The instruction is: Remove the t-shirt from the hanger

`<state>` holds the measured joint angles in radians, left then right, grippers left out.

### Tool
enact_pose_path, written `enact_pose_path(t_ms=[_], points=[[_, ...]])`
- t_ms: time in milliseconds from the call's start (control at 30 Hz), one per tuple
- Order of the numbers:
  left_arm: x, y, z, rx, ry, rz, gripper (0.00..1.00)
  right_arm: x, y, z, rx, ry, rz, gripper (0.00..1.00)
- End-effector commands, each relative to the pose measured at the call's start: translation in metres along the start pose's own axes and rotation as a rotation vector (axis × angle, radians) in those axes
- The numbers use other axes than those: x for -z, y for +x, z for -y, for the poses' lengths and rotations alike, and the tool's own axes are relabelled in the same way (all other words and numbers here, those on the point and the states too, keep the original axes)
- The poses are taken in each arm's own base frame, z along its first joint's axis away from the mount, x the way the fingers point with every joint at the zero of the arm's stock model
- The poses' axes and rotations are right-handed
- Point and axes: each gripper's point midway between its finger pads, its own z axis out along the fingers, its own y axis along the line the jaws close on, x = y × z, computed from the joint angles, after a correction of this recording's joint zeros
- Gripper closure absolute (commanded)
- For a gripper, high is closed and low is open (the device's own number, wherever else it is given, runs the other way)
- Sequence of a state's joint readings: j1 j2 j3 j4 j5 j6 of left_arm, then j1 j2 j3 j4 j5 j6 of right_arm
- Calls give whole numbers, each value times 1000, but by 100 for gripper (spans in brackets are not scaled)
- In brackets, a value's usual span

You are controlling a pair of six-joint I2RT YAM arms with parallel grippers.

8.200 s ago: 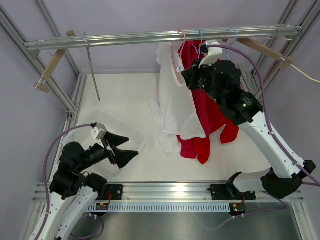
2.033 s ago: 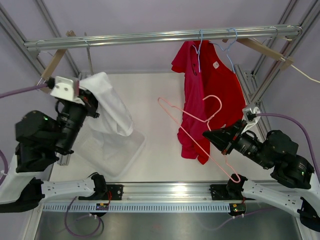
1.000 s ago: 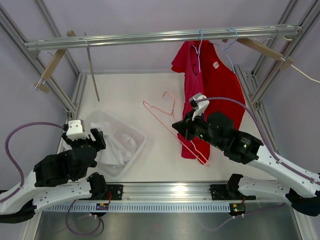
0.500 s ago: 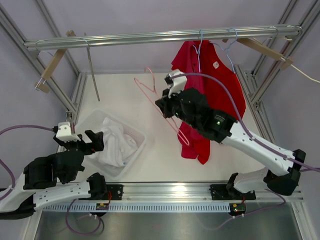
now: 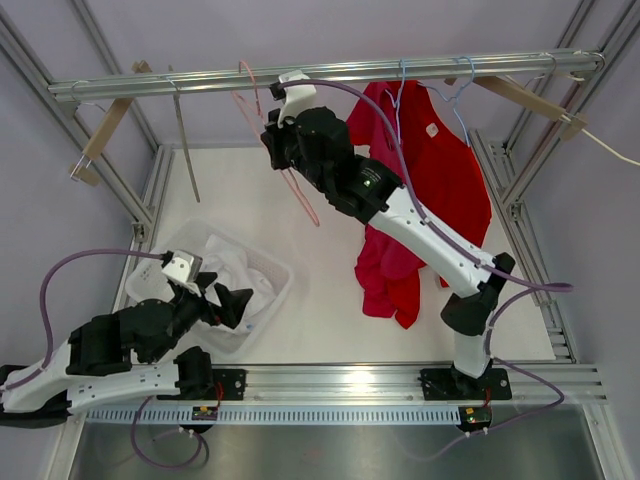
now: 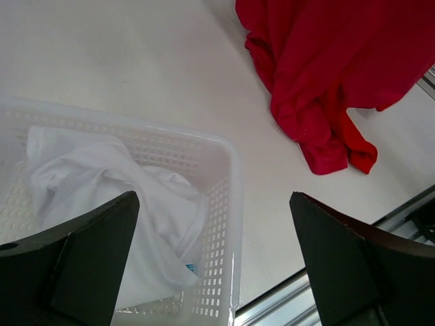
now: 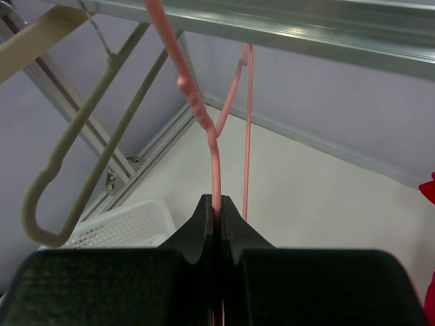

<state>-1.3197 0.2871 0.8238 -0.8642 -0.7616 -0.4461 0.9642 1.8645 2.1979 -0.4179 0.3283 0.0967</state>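
- Left end effector [image 6: 213, 197] released, empty, poised just above the basket [image 6: 170, 132]
- White t-shirt [image 6: 102, 183] crumpled inside the basket, off its hanger
- Right end effector [image 7: 215, 207] well beyond the basket, high by the rail [image 7: 306, 27], clenched on the bare pink hanger [image 7: 204, 115]

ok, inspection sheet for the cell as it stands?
Surface: white table, red hems resting on it.
Job's things: white t-shirt off, crumpled in basket; pink hanger bare, raised to the rail.
Clutter: red shirts hanging on the rail.
Grippers: left gripper open above basket; right gripper shut on pink hanger.
Cables: purple cables loop off both arms, no snag seen.
Surroundings: aluminium frame.
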Motion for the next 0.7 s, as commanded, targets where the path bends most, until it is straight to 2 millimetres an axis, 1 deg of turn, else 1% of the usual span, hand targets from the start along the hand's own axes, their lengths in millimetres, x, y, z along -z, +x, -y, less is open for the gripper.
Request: enact_pose_path(t_ms=[0,33,67,100,133,167,200,233,300,333,400,500,567,600,667], points=[[-6,-9,32,-44,134,9,1,-11,-20,13,5,13,35,100],[-7,-7,35,-54,146,-1,1,-21,-12,12,2,4,22,100],[-8,-5,36,-70,147,-6,1,-25,-11,10,0,-6,23,100],[-8,-4,36,-77,146,-9,1,-26,-17,8,-9,-16,37,100],[-10,-3,36,-88,142,-16,1,-34,-8,4,-14,-29,20,100],[-10,-2,36,-94,141,-17,1,-37,-5,1,-17,-39,14,100],[-10,-3,36,-93,141,-14,1,-38,-7,-1,-21,-45,17,100],[-10,-4,36,-94,141,-12,1,-44,1,-2,-23,-48,5,100],[-9,-4,34,-89,140,-7,1,-47,1,-3,-21,-45,5,100],[-9,-4,34,-89,139,-6,1,-50,5,-2,-17,-41,-3,100],[-8,-4,32,-86,136,-2,1,-51,4,-2,-18,-38,0,100],[-8,-5,31,-84,131,2,1,-53,13,-1,-18,-38,-18,100],[-9,-5,31,-86,128,2,1,-50,14,0,-26,-37,-18,100],[-9,-5,31,-86,127,0,1,-52,24,1,-26,-34,-34,100],[-11,-4,31,-90,124,-6,1,-46,21,2,-40,-32,-26,98]])
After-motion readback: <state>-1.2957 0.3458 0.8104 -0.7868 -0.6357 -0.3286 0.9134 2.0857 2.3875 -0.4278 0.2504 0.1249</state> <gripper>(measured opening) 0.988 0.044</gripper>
